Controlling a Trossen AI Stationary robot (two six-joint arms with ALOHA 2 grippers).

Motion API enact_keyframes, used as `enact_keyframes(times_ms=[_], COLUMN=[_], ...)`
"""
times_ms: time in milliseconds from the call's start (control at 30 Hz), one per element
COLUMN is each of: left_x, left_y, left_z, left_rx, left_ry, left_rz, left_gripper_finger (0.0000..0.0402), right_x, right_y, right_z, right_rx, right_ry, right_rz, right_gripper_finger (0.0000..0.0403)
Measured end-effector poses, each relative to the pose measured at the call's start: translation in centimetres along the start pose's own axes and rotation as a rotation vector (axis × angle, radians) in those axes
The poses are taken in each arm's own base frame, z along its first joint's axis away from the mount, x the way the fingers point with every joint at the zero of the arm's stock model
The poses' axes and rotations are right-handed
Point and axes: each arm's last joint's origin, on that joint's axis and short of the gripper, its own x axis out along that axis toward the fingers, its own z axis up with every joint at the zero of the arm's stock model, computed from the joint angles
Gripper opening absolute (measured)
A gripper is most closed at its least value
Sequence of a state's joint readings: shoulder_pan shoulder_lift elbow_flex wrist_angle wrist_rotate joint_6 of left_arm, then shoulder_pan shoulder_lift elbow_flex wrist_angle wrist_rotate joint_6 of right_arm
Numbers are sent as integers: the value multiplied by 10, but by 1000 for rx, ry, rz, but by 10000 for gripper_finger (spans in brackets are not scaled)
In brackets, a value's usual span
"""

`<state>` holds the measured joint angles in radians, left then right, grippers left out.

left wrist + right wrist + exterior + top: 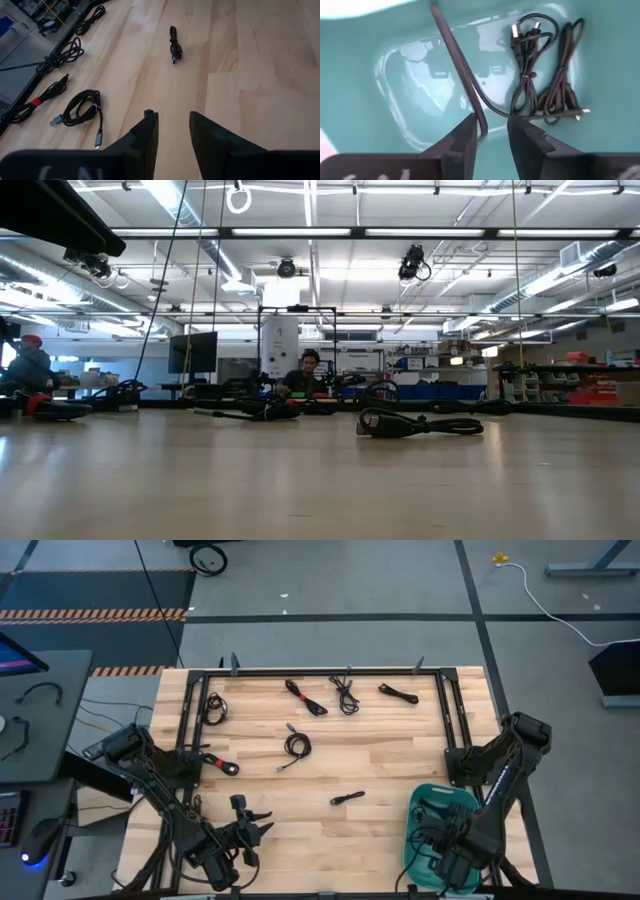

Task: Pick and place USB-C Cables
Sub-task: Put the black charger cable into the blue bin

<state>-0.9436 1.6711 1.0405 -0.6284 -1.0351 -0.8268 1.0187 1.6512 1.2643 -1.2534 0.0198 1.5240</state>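
Right pincer (490,132) hangs slightly parted over teal bin (380,100), seemingly straddling a cable (465,82).

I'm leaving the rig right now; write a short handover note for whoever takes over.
Right gripper: over the teal bin, jaws parted, a cable hanging between them into the bin; whether it is fully let go is unclear.
Left gripper: open, empty, well above the table's near left part.
Done: bundled cables lie in the bin.
Left: seven cables on the table: the nearest small one, a coil mid-table, three along the far edge, two at the left, one red-tied.
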Motion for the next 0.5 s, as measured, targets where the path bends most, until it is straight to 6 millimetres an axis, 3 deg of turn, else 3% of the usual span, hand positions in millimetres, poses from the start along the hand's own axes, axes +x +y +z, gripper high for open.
enact_keyframes(times_ms=[167,300,400,500], left_x=[0,0,0,1], left_y=[0,0,0,0], left_z=[0,0,1,1], left_rx=[-4,-5,-7,-13], left_ry=[-2,-2,-3,-3], left_rz=[-2,-3,-3,-1], left_gripper_finger=[117,117,117,117], right_x=[-11,-11,-4,10], right_y=[4,12,17,24], right_z=[1,5,9,10], right_rx=[30,4,-21,-30], right_ry=[-10,-157,-298,-327], right_rz=[41,109,166,246], right_gripper_finger=[79,41,10,8])
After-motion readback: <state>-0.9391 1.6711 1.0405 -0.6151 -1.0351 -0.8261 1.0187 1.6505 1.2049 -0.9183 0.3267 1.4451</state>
